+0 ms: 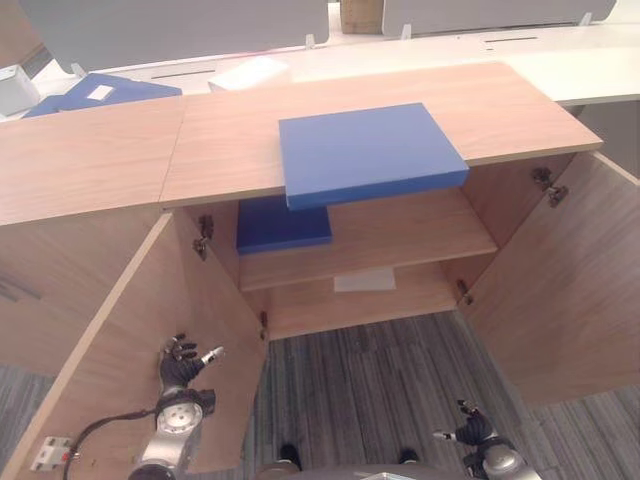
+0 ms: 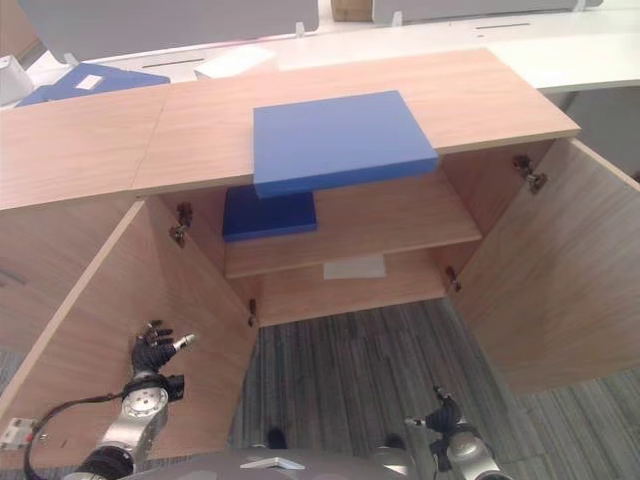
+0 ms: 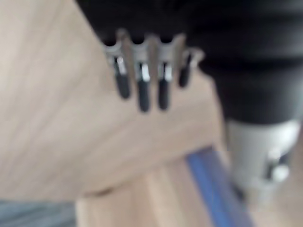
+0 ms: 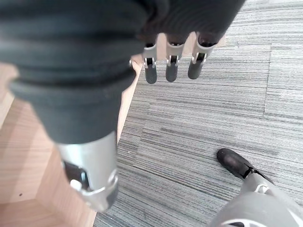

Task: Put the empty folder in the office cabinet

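Observation:
A large blue folder (image 1: 370, 152) lies flat on the wooden cabinet top (image 1: 230, 135), its near edge sticking out over the open front. A second, darker blue folder (image 1: 282, 224) rests on the left of the upper shelf (image 1: 400, 235) inside. My left hand (image 1: 180, 368) hangs low beside the inner face of the open left door (image 1: 120, 340), fingers (image 3: 142, 82) straight and holding nothing. My right hand (image 1: 470, 430) is low at the right over the carpet, its fingers (image 4: 171, 66) relaxed and empty. Both hands are well below and apart from the folders.
The right door (image 1: 580, 290) stands wide open. A white sheet (image 1: 365, 280) lies on the lower shelf. Behind the cabinet, a white desk (image 1: 560, 60) carries more blue folders (image 1: 100, 92) and a white paper stack (image 1: 248, 72). Grey striped carpet (image 1: 380, 380) spreads between the doors.

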Controlling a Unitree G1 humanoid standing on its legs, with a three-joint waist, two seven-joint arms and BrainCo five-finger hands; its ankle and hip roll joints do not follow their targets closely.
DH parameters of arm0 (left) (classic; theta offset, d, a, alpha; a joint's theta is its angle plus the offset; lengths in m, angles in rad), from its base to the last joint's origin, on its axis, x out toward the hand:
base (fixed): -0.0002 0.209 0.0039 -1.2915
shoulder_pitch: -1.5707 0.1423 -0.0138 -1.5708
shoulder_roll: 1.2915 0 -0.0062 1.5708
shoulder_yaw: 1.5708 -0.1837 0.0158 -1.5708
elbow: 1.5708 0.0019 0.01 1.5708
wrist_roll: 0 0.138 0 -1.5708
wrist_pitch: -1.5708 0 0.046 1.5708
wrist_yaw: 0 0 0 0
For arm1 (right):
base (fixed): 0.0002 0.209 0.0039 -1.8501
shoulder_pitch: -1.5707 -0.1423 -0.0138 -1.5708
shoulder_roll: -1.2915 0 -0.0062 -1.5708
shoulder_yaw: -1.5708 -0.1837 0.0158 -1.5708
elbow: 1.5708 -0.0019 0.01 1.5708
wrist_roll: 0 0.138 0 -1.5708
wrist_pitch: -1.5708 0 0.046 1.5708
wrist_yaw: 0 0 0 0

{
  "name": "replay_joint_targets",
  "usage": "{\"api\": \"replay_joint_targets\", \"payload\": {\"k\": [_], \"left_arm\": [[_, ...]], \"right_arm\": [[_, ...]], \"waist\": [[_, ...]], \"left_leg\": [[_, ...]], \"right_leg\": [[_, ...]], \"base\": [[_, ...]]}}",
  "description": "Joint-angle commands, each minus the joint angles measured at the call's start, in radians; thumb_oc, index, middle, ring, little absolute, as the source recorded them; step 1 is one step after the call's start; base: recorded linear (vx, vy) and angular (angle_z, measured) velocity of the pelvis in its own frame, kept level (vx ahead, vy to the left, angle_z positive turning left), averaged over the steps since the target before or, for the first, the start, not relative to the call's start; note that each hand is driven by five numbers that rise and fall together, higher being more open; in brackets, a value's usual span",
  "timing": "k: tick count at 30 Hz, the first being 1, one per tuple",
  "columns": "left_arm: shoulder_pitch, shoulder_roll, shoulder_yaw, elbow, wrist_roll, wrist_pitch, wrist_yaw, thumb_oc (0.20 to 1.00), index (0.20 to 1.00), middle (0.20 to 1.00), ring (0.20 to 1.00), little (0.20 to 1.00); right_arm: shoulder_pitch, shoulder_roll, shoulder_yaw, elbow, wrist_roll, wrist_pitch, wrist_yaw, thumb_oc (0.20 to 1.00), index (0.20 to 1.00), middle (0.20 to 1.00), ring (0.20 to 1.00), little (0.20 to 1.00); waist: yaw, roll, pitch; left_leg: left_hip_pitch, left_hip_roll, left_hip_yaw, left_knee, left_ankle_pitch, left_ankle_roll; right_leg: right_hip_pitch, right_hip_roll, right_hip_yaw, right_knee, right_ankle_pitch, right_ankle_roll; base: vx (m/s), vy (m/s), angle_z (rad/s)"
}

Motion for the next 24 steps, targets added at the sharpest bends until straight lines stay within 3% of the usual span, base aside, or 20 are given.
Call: {"api": "replay_joint_targets", "payload": {"k": [1, 9, 21, 24], "left_arm": [[-0.068, 0.073, -0.015, 0.009, 0.172, -0.027, 0.110, 1.000, 1.000, 1.000, 1.000, 1.000], [-0.116, 0.138, -0.079, -0.097, 0.354, -0.022, 0.214, 1.000, 1.000, 1.000, 1.000, 1.000], [-0.146, 0.220, -0.105, -0.235, 0.626, -0.012, 0.348, 1.000, 1.000, 1.000, 1.000, 1.000], [-0.191, 0.260, -0.129, -0.258, 0.696, 0.022, 0.378, 1.000, 1.000, 1.000, 1.000, 1.000]], "right_arm": [[-0.055, -0.043, -0.020, 0.014, -0.038, -0.021, -0.004, 1.000, 1.000, 1.000, 1.000, 1.000], [-0.057, -0.052, -0.017, -0.002, -0.044, -0.009, 0.005, 1.000, 1.000, 1.000, 1.000, 1.000], [-0.068, -0.046, -0.002, 0.010, -0.037, -0.007, 0.007, 1.000, 1.000, 1.000, 1.000, 1.000], [-0.067, -0.044, 0.012, 0.005, -0.039, -0.008, 0.003, 1.000, 1.000, 1.000, 1.000, 1.000]], "waist": [[0.006, 0.038, -0.015], [-0.010, 0.032, -0.015], [-0.002, 0.024, -0.018], [-0.007, 0.022, -0.024]], "left_leg": [[0.004, 0.066, -0.030, -0.004, -0.066, -0.011], [0.014, 0.067, -0.009, -0.004, -0.073, -0.009], [0.019, 0.065, -0.013, -0.007, -0.082, -0.006], [0.021, 0.064, -0.012, -0.010, -0.086, -0.005]], "right_leg": [[-0.023, 0.028, 0.016, 0.001, -0.068, -0.027], [-0.024, 0.034, 0.032, 0.001, -0.068, -0.024], [-0.019, 0.036, 0.033, 0.001, -0.068, -0.018], [-0.018, 0.035, 0.034, 0.001, -0.068, -0.013]], "base": [[0.06, 0.001, -0.15], [0.00, 0.005, -0.10], [0.00, 0.001, 0.00], [0.00, 0.000, 0.00]]}}
